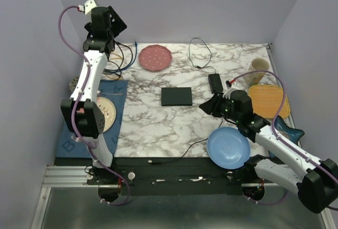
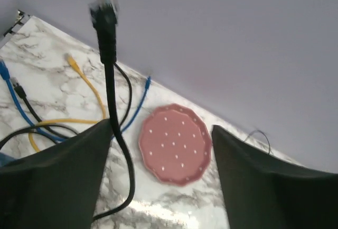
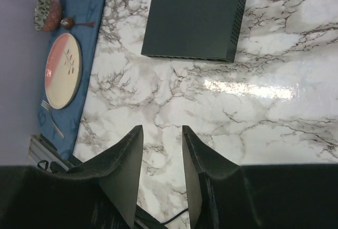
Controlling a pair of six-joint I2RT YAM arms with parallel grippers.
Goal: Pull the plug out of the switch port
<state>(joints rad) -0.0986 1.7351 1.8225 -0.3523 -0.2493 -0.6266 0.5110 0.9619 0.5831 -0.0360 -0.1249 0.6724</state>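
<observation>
The switch (image 1: 177, 96) (image 3: 195, 20), a flat black box, lies mid-table with no cable in the edges I can see. My left gripper (image 1: 117, 27) (image 2: 161, 127) is raised high at the back left, jaws wide open. A black cable (image 2: 109, 75) rises past its left finger (image 2: 58, 176), and its plug (image 2: 102, 7) is blurred in the air above. I cannot tell whether the cable touches that finger. My right gripper (image 1: 205, 106) (image 3: 161, 129) hovers well above the table just right of the switch, jaws partly open over bare marble, nothing between them.
Blue, yellow and black cables (image 2: 79, 107) lie at the back left by a pink dotted plate (image 1: 155, 57). A black power brick (image 1: 215, 83) sits behind my right gripper. A blue plate (image 1: 228, 147), a yellow mat (image 1: 268, 101) and a cup (image 1: 259, 70) are on the right; a placemat (image 1: 117, 89) with a plate lies left.
</observation>
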